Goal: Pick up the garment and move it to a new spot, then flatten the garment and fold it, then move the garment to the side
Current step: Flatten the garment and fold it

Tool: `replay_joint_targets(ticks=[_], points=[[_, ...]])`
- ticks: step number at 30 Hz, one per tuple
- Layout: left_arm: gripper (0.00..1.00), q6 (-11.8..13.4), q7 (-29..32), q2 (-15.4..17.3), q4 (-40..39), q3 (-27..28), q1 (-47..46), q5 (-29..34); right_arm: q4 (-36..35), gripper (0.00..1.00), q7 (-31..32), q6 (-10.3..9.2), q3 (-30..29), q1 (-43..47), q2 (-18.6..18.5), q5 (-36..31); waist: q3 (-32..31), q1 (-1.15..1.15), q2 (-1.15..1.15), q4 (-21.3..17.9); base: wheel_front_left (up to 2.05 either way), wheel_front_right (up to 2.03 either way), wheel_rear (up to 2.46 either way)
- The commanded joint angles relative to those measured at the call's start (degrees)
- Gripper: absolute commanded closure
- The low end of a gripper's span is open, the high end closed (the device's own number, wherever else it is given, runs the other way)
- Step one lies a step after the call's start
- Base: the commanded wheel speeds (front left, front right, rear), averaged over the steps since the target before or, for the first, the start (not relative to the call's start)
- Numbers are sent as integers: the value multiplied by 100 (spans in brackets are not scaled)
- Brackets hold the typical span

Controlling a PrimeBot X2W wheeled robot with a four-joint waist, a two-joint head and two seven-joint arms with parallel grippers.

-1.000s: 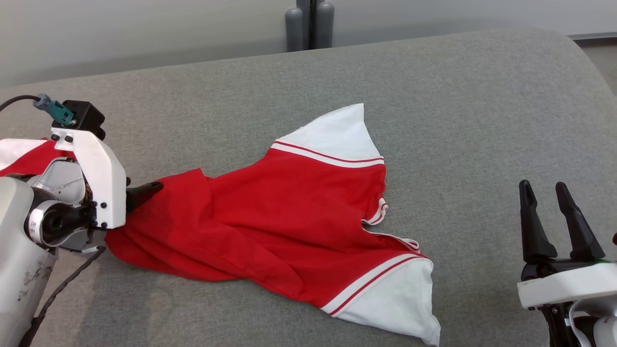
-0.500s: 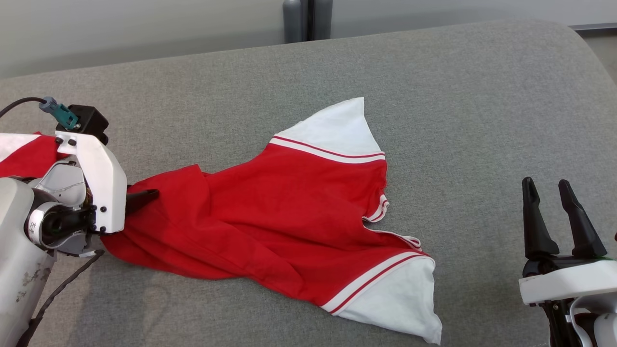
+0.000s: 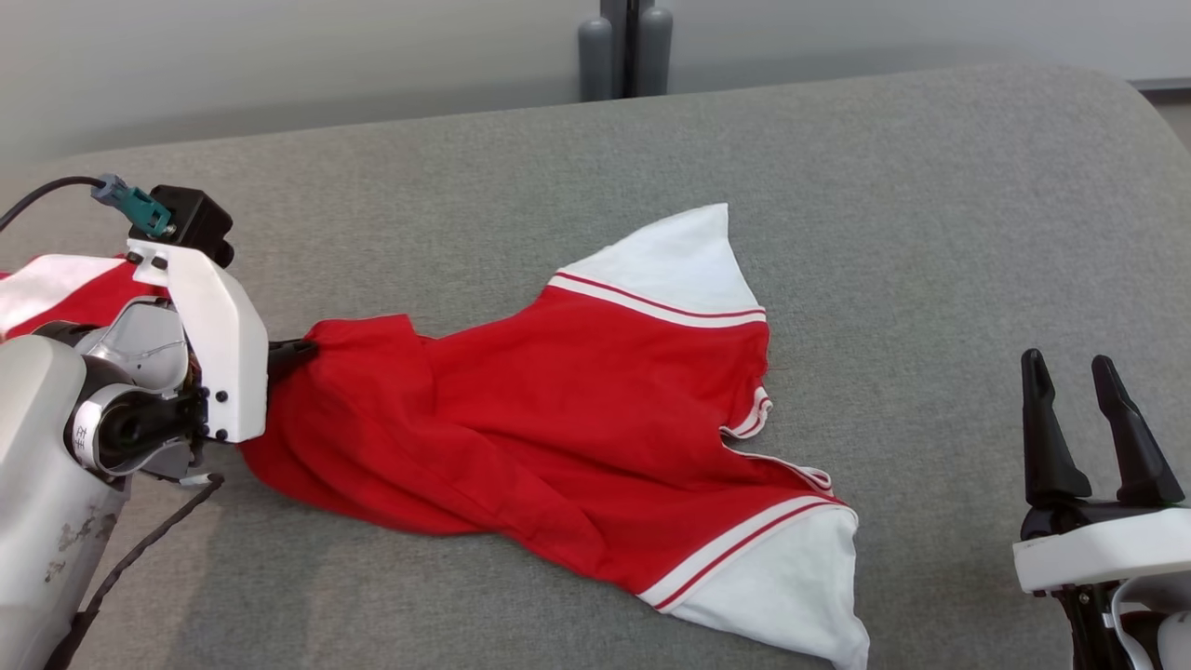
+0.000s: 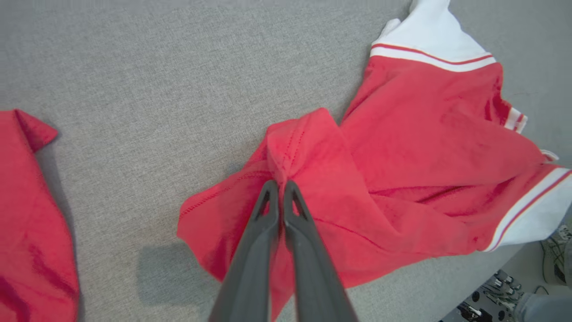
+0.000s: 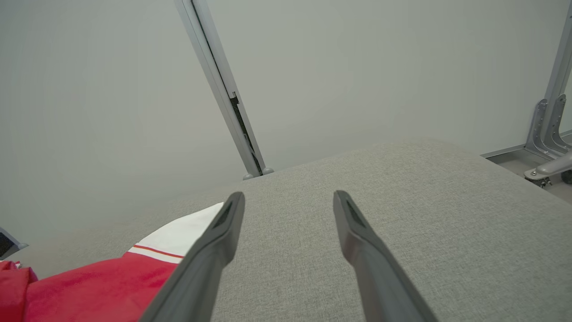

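The garment (image 3: 577,400) is clamped at a fold by the left gripper (image 4: 280,183); the right gripper (image 5: 288,194) is seen with fingers apart.

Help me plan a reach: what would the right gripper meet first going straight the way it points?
Likely nothing near: the open right gripper points over bare cushion, clear of the garment, toward the wall. Depth is unclear.

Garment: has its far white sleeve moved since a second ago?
No. The white sleeve keeps its offset from the grey posts; the camera shifted.
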Motion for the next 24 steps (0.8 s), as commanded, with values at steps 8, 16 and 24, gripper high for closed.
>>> replay_joint_targets(ticks=[8, 16, 24], points=[[100, 31, 152, 386, -978, 194, 695, -586, -92, 0, 142, 11, -125, 251, -93, -48, -381, 0, 0, 484, 0, 0, 0], [100, 493, 134, 980, -2136, 495, 1756, -880, -212, 0, 290, 11, -203, 409, -110, -78, -540, 0, 0, 763, 0, 0, 0], [100, 838, -189, 1184, -2485, 608, 2971, -1066, -250, 0, 343, 11, -220, 545, -134, -50, -609, 0, 0, 763, 0, 0, 0]])
